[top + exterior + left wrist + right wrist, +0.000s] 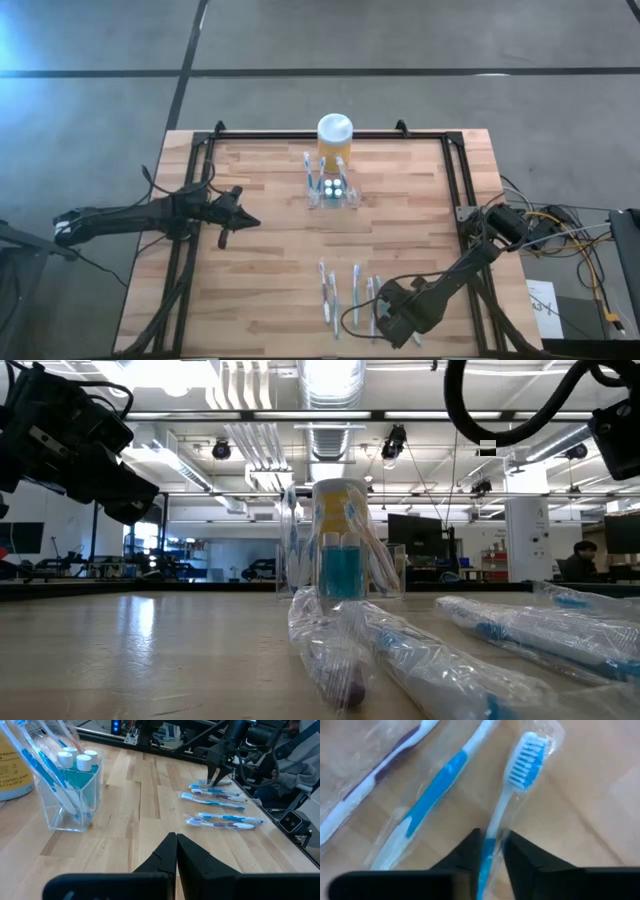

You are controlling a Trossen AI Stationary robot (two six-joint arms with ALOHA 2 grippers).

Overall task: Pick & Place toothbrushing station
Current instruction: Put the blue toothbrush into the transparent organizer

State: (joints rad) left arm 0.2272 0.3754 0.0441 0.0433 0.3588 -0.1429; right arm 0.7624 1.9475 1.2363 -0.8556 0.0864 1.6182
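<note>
The toothbrushing station (pixel 332 191), a clear holder with wrapped brushes and four white-capped tubes, stands at the table's far middle in front of a yellow jar (pixel 335 138); the left wrist view shows the station (pixel 70 790) too. Several wrapped toothbrushes (pixel 345 292) lie near the front edge. My right gripper (pixel 491 852) points down over the rightmost of them, a blue-and-white brush (pixel 520 775), and is closing on it. At the table's left side my left gripper (pixel 176 850) hovers shut, holding nothing. My right gripper is closing on the wrapped toothbrush's handle (pixel 491 836) with its two fingers, wrapper and all, a little below the neck. The fingers come from above and lie across the handle. The brush lies flat on the table, its bristle head (pixel 524 762) pointing away from the fingers.
Two more wrapped brushes (pixel 427 800) lie close beside the one my right gripper is closing on. A black frame (pixel 455 190) runs along the table's sides and far edge. Bare wood lies between the station and the row of brushes. A person (pixel 580 560) sits in the room beyond.
</note>
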